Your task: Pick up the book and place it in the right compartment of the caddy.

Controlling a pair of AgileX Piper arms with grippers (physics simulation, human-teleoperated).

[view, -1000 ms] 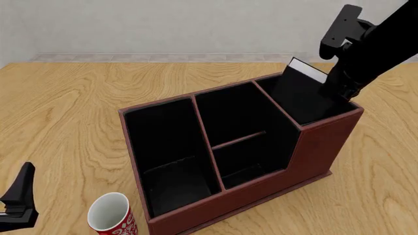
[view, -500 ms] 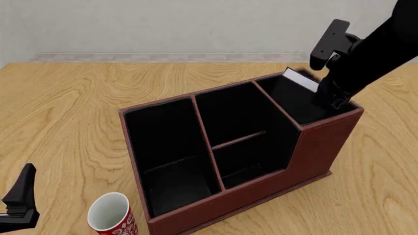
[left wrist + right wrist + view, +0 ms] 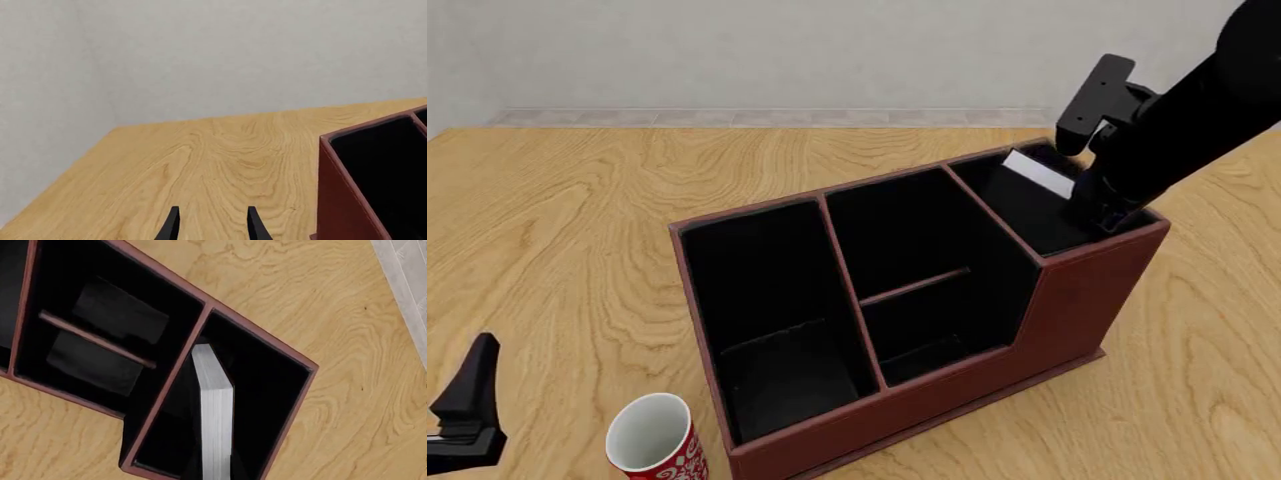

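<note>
Book (image 3: pixel 215 415) stands upright, white page edge up, inside the right compartment (image 3: pixel 1034 215) of the caddy (image 3: pixel 1068 310), directly below my right claw (image 3: pixel 1105 212), grip state not discernible; my left claw (image 3: pixel 212 225), narrowly parted and empty, hangs over the tabletop (image 3: pixel 561 230) near the cup (image 3: pixel 654 440).

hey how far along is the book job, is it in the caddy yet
Done: the book is off the table and its white page edge sits inside the right compartment of the caddy. In hand: the right gripper reaches into that compartment by the book; its fingers are hidden, so grip is unclear. Left: release and withdraw. The left gripper is open, idle over the table.
</note>
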